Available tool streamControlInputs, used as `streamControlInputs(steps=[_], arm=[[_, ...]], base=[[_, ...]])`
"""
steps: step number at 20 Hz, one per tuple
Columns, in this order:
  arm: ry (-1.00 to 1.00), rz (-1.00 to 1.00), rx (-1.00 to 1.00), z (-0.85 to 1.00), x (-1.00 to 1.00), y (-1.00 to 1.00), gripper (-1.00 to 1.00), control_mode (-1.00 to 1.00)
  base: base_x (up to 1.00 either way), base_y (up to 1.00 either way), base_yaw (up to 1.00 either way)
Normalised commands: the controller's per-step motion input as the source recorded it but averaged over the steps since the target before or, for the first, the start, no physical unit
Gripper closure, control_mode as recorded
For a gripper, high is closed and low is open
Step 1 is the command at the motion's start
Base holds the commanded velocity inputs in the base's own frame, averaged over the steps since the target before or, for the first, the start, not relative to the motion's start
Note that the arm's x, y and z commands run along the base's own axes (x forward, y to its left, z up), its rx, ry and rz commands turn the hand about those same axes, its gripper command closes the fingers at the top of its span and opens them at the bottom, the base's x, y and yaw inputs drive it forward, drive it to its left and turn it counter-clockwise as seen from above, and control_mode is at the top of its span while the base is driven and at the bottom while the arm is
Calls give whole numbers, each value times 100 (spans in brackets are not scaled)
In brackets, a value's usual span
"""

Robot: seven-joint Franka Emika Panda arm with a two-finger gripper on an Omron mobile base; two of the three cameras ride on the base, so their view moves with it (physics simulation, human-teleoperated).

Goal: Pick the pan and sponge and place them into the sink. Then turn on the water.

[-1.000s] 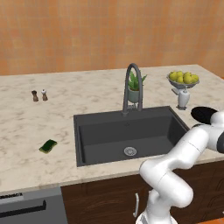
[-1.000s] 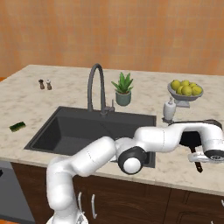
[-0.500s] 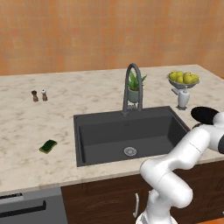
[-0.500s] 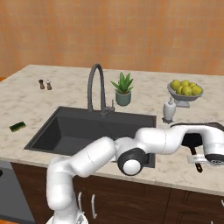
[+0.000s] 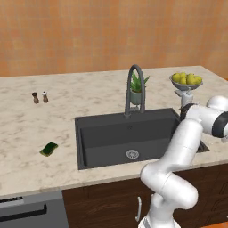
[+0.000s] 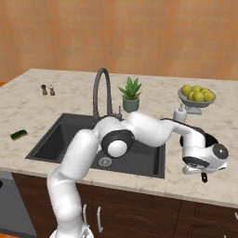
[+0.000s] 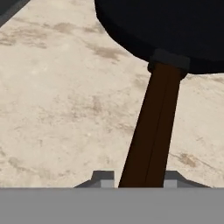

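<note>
Counter [image 5: 89,95]: pale marbled stone slab; bears every loose item and frames the basin.

Sink [image 5: 111,138]: large dark grey recessed basin, round metal drain at the floor, nothing in it yet. It sits mid-counter, so both task items can be brought in from either side. No stream falls into it.

Faucet [image 5: 136,87]: tall grey arch at the back rim, spout over the basin; judged the last thing to be handled.

Pan [image 7: 175,26]: black, shallow, flat on the counter to the right of the sink, near the front edge. Its long dark handle [image 7: 153,135] runs toward the hand, the natural part to take it by, since the round body is too broad for the fingers.

Fruit bowl [image 6: 196,96]: yellow fruit on a footed dish, back right; not part of the job.

Potted plant [image 6: 130,95]: behind the sink, beside the faucet.

Gripper [image 7: 139,180]: reached out low over the right counter, fingers drawn in narrow at either side of the handle and apparently clamping it; no lift evident.

Sponge [image 5: 49,148]: small green pad, left of the sink, well apart from the hand; judged second in order.

Shakers [image 5: 40,97]: two small ones, back left.
</note>
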Motion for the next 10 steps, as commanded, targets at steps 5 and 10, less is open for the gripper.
streamControlInputs(steps=[5, 10], arm=[[8, 0, 10, -17, -43, 98, 100, -100], [4, 0, 20, 25, -49, 62, 100, -100]], base=[[0, 0, 0], [0, 0, 0]])
